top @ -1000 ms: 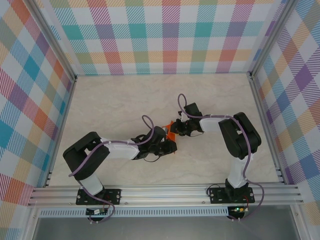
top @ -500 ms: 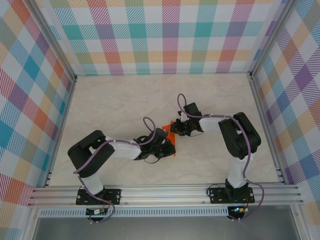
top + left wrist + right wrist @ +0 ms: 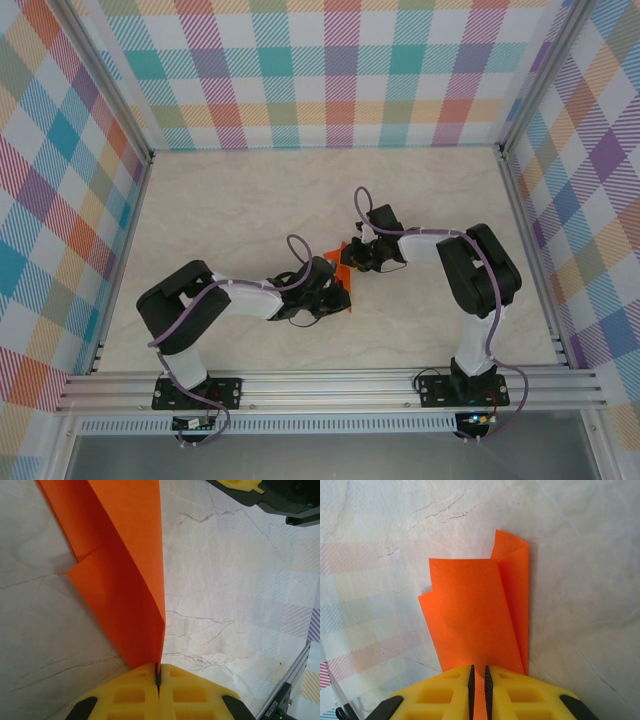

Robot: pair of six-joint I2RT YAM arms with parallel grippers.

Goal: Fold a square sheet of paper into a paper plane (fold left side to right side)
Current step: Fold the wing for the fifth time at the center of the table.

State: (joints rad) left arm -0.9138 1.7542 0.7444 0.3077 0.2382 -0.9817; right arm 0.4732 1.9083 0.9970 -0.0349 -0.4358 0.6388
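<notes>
Where the marbled desk [image 3: 250, 200] runs between the arms, one square sheet of paper [image 3: 475, 615] (orange, already creased) sits mid-desk. Left hand [image 3: 158, 672]: clamped on its folded edge. Right hand [image 3: 479, 672]: holding down the opposite end, fingers part open. Risk: opposing pulls could tear it or skew the crease.

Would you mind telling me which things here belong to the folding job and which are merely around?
Job: folded orange paper; left gripper, pinching it, and right gripper, part open on it.
Surroundings: marble table; plaid walls; aluminium rail.
</notes>
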